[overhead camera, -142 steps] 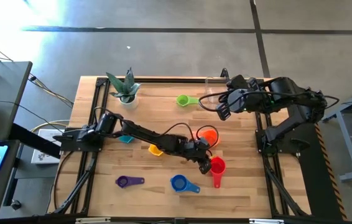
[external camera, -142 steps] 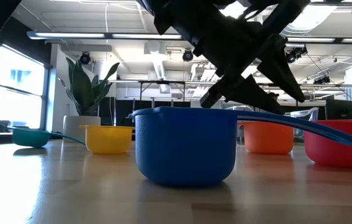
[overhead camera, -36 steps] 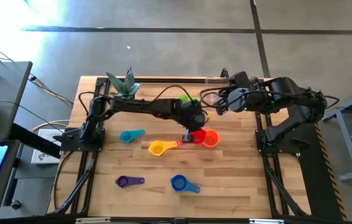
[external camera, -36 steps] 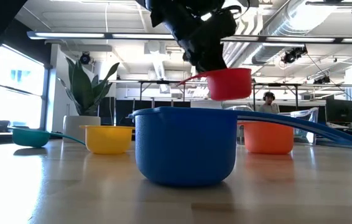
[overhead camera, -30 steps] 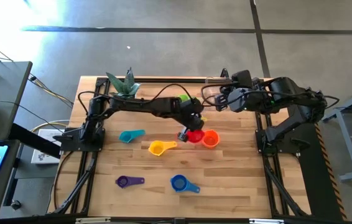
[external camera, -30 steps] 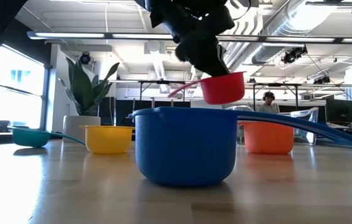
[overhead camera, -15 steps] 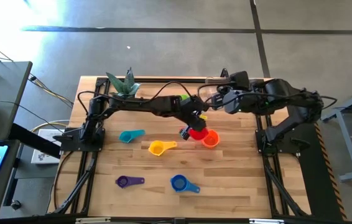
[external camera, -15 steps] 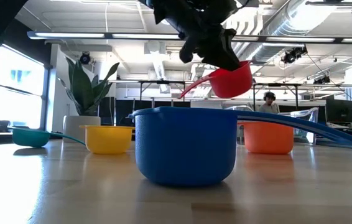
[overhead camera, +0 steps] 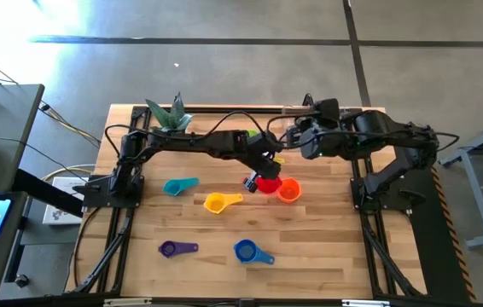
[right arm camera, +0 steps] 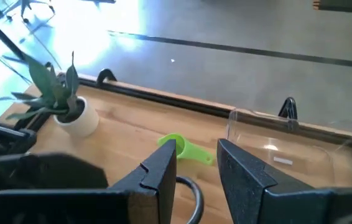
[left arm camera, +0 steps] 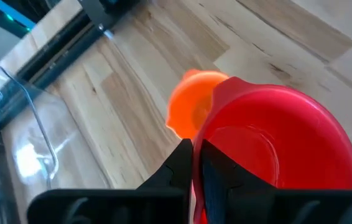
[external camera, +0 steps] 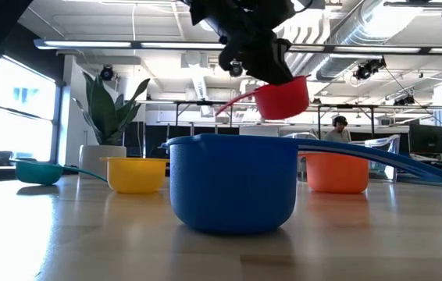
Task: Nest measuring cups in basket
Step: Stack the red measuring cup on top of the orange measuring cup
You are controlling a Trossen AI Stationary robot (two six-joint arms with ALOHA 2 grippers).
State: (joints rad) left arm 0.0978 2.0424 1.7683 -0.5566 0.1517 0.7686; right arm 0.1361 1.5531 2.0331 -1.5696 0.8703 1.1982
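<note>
Carrying the red measuring cup [overhead camera: 266, 183] by its rim, your left gripper [overhead camera: 253, 181] holds it above the bench [overhead camera: 327, 256], partly over the orange measuring cup [overhead camera: 289, 191]. Next, I judge, carry it into the clear basket [right arm camera: 288, 149]. Your right gripper [right arm camera: 196, 163] hangs open nearby. Only the wrist views show the basket plainly.

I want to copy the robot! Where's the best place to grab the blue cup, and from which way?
Probably by its handle. The blue cup sits upright near the table's front edge, and its flat handle sticks out sideways, toward the right arm's side. Coming straight down from above, with one finger on each side of the handle, looks easiest, because the round bowl is wide and nothing crowds it.
</note>
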